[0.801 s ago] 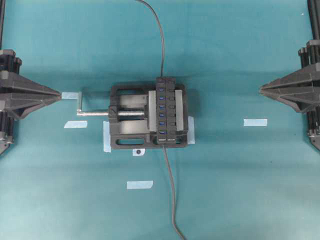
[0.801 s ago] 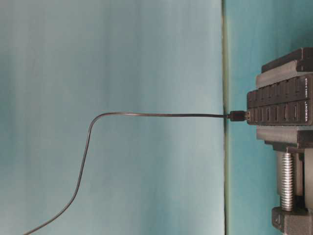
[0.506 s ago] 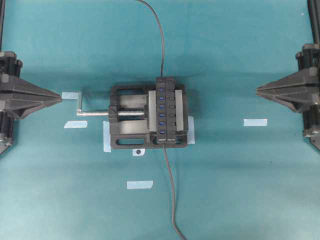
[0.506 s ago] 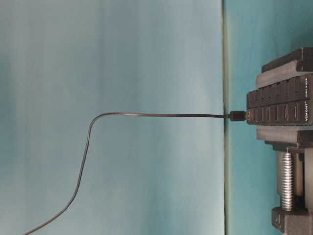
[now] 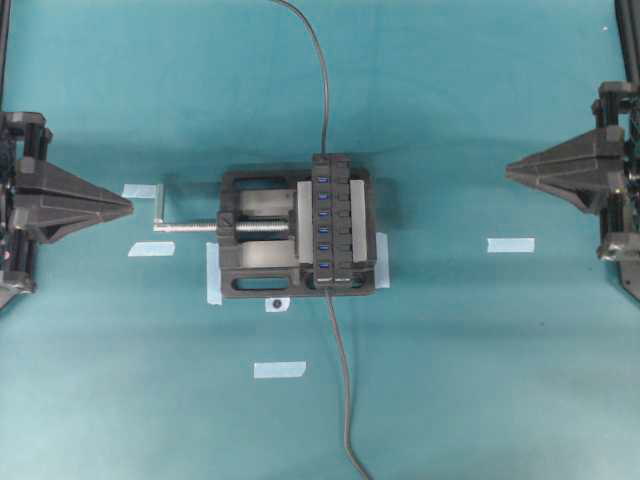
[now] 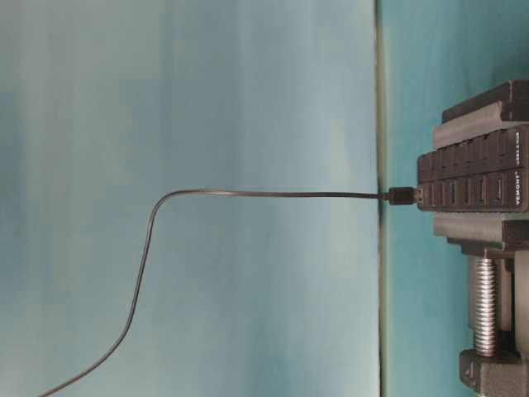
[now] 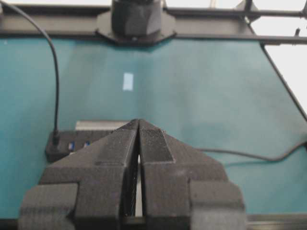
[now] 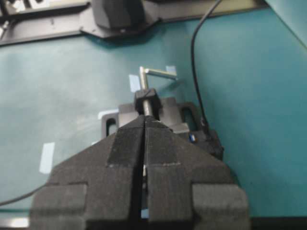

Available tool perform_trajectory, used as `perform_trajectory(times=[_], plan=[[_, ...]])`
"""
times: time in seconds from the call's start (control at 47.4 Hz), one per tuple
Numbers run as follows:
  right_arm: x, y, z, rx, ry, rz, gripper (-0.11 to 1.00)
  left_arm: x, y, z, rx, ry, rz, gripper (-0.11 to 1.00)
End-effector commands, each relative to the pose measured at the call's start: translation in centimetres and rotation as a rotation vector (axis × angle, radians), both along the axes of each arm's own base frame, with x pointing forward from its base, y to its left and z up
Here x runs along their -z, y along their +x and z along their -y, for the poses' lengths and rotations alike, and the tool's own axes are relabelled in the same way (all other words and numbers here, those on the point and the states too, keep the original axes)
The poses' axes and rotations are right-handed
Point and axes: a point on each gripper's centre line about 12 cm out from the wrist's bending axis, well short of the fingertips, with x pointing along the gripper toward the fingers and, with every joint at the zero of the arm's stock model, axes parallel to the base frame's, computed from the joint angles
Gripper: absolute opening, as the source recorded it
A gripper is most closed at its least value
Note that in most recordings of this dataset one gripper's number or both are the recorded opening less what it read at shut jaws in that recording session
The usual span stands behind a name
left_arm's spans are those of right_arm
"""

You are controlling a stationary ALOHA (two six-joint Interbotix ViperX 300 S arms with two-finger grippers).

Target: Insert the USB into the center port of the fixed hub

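teal cloth covers the worktop (image 5: 480, 380), with strips of pale tape (image 5: 510, 245) stuck here and there. at its centre a black vise (image 5: 262, 245) with a silver screw (image 5: 250, 227) clamps the fixed hub (image 5: 333, 222), a narrow black bar with a row of blue slots; the center port (image 5: 323, 222) is bare. white lettering on the hub's end in the table-level view reads roughly "vemont", with smaller print beside it too fine to read. two thin dark cables leave the hub's ends, one toward the far edge, one (image 5: 343, 390) toward the near edge. i cannot tell which plug is the usb. the left gripper (image 5: 128, 206) sits near the left edge, the right gripper (image 5: 508, 172) near the right edge, both well apart from the hub, jaws pressed together on nothing.
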Motion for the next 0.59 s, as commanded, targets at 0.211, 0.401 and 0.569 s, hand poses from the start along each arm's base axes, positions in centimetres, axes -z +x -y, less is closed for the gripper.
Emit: perform_trajectory(times=[0.211, 0.401, 0.569], plan=[[-0.2, 1.7, 0.9, 0.028, 0.016, -0.233, 0.00, -0.9, 0.6, -0.1, -0.004, -0.002, -0.048, 0.00], [-0.1, 3.4, 1.3, 0.034, 0.018, -0.288, 0.00, -0.8, 0.7, -0.1, -0.004, -0.004, -0.055, 0.00], [0.4, 4.9, 1.8, 0.044, 0.024, -0.356, 0.00, -0.7, 0.8, -0.1, -0.004, -0.005, -0.063, 0.00]])
